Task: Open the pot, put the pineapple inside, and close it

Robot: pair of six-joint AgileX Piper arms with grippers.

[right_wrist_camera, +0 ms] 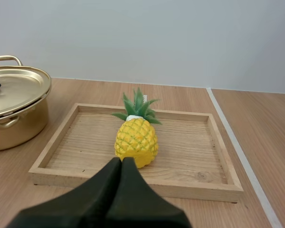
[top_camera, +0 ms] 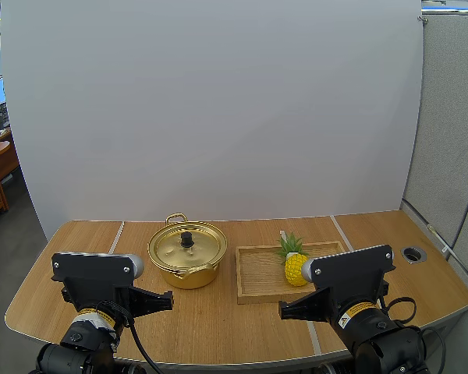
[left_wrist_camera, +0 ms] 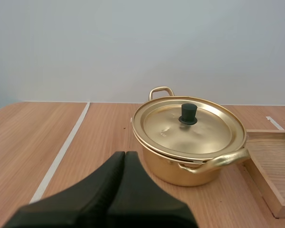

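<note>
A gold pot (top_camera: 187, 255) (left_wrist_camera: 190, 161) (right_wrist_camera: 14, 114) stands on the table with its lid (top_camera: 186, 247) (left_wrist_camera: 187, 127) on, a black knob (left_wrist_camera: 188, 114) at the lid's centre. A yellow pineapple (top_camera: 296, 265) (right_wrist_camera: 136, 137) with green leaves stands upright in the wooden tray (top_camera: 253, 274) (right_wrist_camera: 190, 156), to the right of the pot. My left gripper (top_camera: 168, 300) (left_wrist_camera: 124, 156) is shut, short of the pot on its near left side. My right gripper (top_camera: 281, 309) (right_wrist_camera: 121, 162) is shut too, just in front of the tray's near rim and in line with the pineapple.
The wooden table (top_camera: 218, 327) has pale seams (left_wrist_camera: 61, 156) (right_wrist_camera: 237, 142) running front to back. A round cable hole (top_camera: 413, 253) lies at the far right. A white backdrop rises behind the table.
</note>
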